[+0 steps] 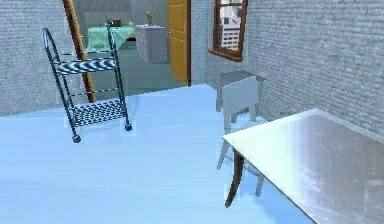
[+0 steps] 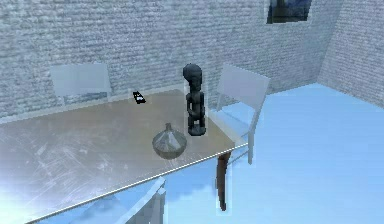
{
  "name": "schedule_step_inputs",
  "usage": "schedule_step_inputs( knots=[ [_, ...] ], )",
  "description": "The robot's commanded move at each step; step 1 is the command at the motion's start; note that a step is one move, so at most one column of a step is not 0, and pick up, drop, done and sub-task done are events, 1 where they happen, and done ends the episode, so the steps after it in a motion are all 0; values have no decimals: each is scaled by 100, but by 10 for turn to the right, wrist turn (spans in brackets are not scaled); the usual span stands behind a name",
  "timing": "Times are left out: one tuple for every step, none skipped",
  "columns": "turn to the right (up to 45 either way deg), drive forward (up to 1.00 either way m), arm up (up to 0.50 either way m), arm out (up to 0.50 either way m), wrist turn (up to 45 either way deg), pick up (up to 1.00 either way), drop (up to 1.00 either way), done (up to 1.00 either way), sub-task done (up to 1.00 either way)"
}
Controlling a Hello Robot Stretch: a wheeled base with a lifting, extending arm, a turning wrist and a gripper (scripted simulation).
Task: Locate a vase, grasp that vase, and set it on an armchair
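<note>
1. On the metal table (image 2: 60, 160) stands a grey vessel (image 2: 170, 141), squat with a narrow neck, near the edge. I take it for the vase.
2. It looks rigid, smooth and probably brittle, likely light. I would take it at the neck, since the body flares wide.
3. The dark statue (image 2: 194, 98) stands just beside it and looks easy to topple.
4. As for the gripper, I cannot tell its state.
5. Count: one vessel, one statue, one small black flat object (image 2: 138, 97), and two pale chairs (image 2: 80, 80) at the table's far side.
</note>
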Motion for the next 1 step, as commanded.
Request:
schedule_step_inputs(
  knots=[
    [0, 0, 32, 0, 0, 0, 0, 0, 0]
  ],
)
